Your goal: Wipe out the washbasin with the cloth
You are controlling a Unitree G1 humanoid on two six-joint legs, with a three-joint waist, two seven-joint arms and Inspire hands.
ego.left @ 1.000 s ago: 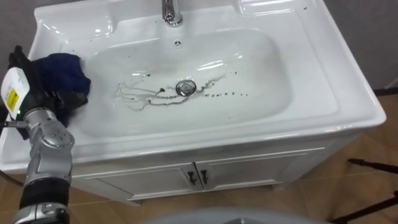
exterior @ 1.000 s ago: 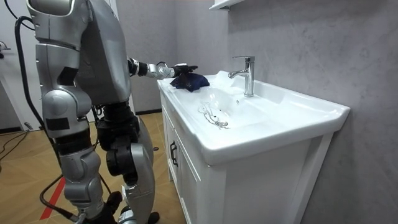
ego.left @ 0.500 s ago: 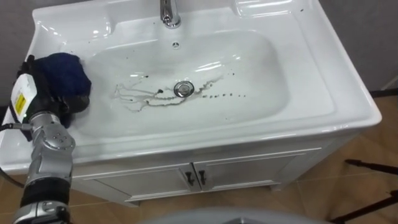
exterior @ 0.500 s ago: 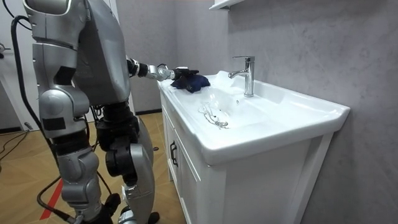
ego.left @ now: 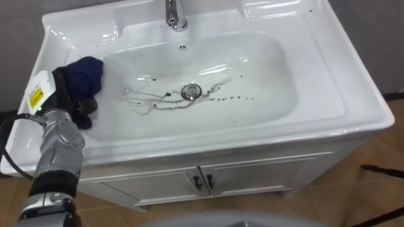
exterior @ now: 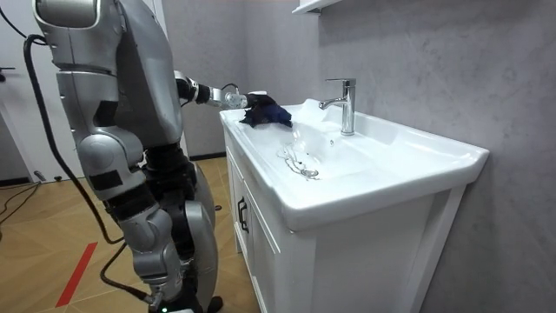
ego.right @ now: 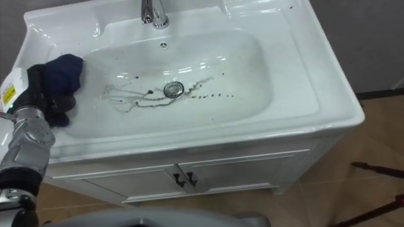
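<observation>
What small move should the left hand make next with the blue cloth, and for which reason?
Probably slide the left hand, still closing on the blue cloth, rightward and down into the basin toward the dark streaks. The cloth sits at the bowl's left edge, and the streaks beside the drain look unwiped.

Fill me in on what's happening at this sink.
The robot stands at the cabinet front of a white basin. Its left hand is closing round a dark blue cloth, which rests on the basin's left rim, at the edge of the bowl. Dark streaks and specks lie around the drain, not yet wiped.
</observation>
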